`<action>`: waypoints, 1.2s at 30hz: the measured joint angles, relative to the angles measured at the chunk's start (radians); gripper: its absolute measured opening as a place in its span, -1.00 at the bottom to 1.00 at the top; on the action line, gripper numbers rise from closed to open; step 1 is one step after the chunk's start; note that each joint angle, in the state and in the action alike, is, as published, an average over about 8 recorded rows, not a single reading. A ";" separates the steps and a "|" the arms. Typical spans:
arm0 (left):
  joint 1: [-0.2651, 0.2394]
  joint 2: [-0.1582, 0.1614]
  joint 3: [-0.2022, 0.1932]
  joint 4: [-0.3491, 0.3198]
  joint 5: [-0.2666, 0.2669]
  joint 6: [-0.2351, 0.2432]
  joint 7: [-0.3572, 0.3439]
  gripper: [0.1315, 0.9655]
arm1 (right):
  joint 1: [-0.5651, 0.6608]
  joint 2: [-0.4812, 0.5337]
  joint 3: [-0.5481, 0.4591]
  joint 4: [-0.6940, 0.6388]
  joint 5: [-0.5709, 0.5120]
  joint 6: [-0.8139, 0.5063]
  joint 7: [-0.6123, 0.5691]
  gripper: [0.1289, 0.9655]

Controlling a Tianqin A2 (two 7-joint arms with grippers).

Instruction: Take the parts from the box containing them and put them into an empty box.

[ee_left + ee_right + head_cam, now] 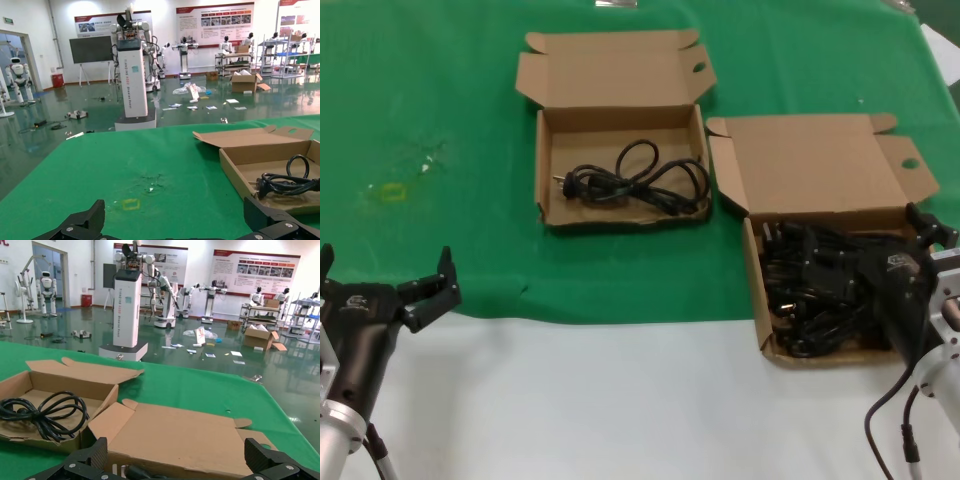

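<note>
Already right gripper [920, 235] hung open-fingered over full box [820, 170] at 4 o'clock, cords [815, 290] heaped inside; one cord [635, 180] lay in small box [610, 65] at 12. Left gripper [420, 290] idled open, 8 o'clock. Best pinch one coil only

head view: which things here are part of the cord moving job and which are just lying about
Part of the job:
- full box of cords
- receiving box with one cord
- right gripper, over the full box
- left gripper, idle

Lying about:
- yellow mark on green cloth
</note>
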 joint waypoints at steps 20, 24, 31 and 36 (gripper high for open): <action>0.000 0.000 0.000 0.000 0.000 0.000 0.000 1.00 | 0.000 0.000 0.000 0.000 0.000 0.000 0.000 1.00; 0.000 0.000 0.000 0.000 0.000 0.000 0.000 1.00 | 0.000 0.000 0.000 0.000 0.000 0.000 0.000 1.00; 0.000 0.000 0.000 0.000 0.000 0.000 0.000 1.00 | 0.000 0.000 0.000 0.000 0.000 0.000 0.000 1.00; 0.000 0.000 0.000 0.000 0.000 0.000 0.000 1.00 | 0.000 0.000 0.000 0.000 0.000 0.000 0.000 1.00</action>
